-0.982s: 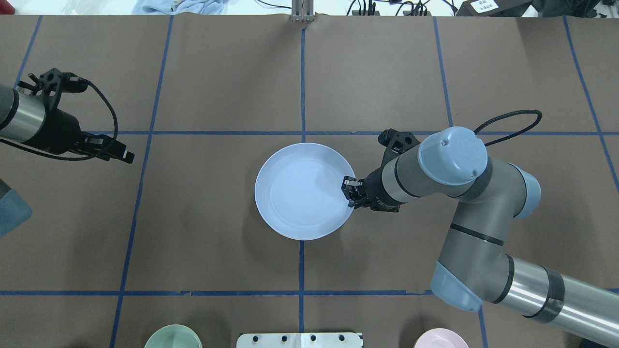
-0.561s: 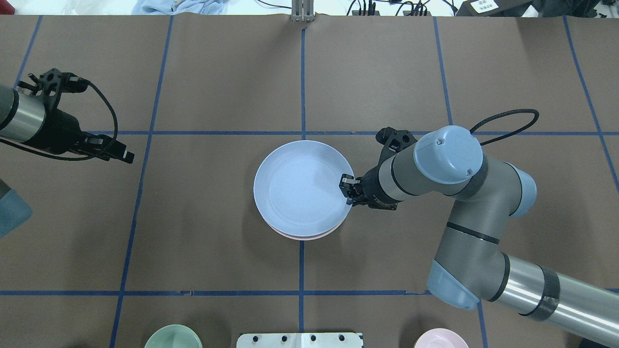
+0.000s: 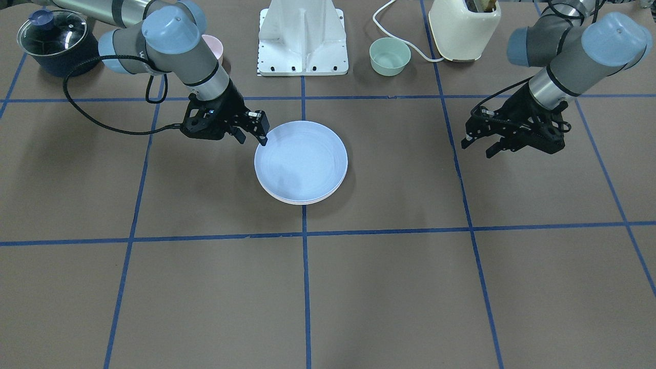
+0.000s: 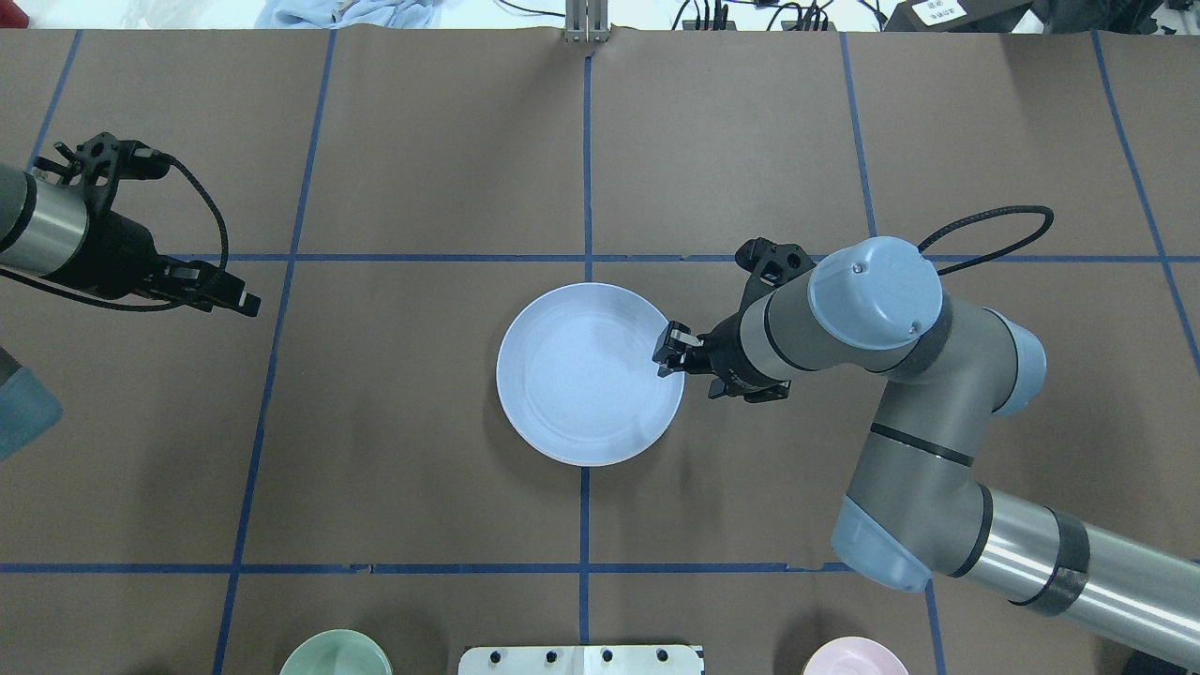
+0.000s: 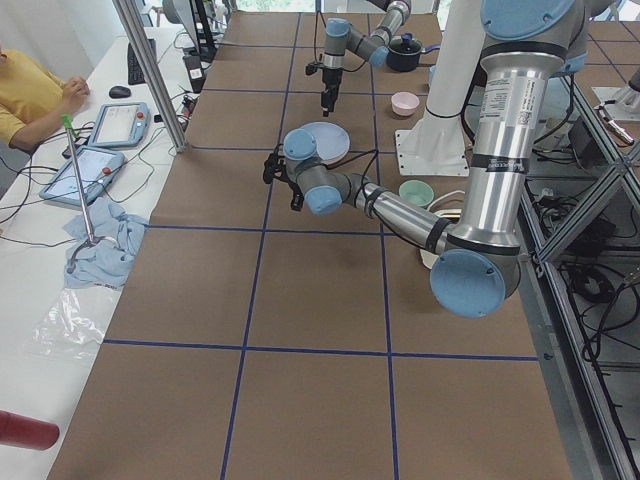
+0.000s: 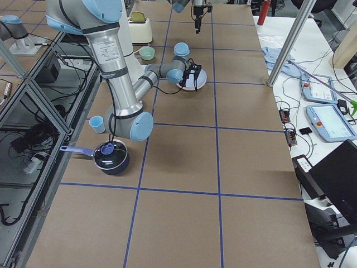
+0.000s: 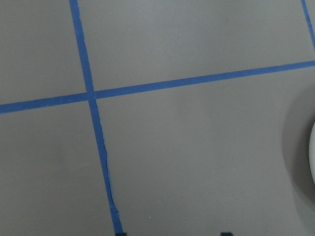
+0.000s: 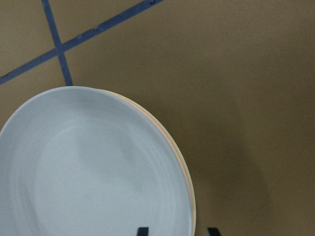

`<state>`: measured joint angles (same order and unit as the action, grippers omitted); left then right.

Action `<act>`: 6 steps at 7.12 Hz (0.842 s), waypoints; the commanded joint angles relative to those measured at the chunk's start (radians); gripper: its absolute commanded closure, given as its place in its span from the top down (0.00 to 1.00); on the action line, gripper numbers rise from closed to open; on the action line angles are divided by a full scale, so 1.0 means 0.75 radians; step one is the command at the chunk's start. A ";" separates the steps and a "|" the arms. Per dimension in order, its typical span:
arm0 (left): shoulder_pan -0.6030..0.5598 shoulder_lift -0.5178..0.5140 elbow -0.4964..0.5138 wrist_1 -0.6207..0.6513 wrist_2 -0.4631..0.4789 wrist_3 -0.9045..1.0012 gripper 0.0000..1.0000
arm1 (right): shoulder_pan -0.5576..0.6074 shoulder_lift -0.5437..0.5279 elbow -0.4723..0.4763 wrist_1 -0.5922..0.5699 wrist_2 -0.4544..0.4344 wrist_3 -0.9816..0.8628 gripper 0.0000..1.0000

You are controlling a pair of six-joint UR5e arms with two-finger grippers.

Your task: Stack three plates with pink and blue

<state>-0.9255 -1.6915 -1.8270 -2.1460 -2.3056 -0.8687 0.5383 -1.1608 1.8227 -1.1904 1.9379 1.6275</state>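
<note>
Blue plate (image 4: 586, 375) atop pink plate (image 8: 168, 139), cream plate (image 8: 192, 197) beneath

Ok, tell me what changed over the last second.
The light blue plate, held just above the stack by the right gripper, has come down and settled squarely on the pink and cream plates. The jaws now stand apart astride its rim, apparently having let go; the gripper edged away from the robot. The left gripper, green bowl and pink bowl stayed put.
</note>
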 commanded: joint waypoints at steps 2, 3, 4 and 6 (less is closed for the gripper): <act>-0.064 0.069 -0.008 0.000 -0.002 0.163 0.70 | 0.242 -0.178 0.047 -0.002 0.176 -0.130 1.00; -0.124 0.128 -0.008 0.000 -0.002 0.312 0.70 | 0.351 -0.312 0.069 0.000 0.274 -0.343 1.00; -0.209 0.187 -0.010 0.004 -0.006 0.455 0.70 | 0.476 -0.451 0.083 0.002 0.363 -0.617 1.00; -0.436 0.253 0.020 0.069 -0.049 0.802 0.70 | 0.778 -0.652 0.045 -0.006 0.532 -1.124 1.00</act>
<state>-1.1507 -1.5285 -1.8255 -2.1305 -2.3218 -0.4257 0.9832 -1.5549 1.8712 -1.1918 2.2641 1.0164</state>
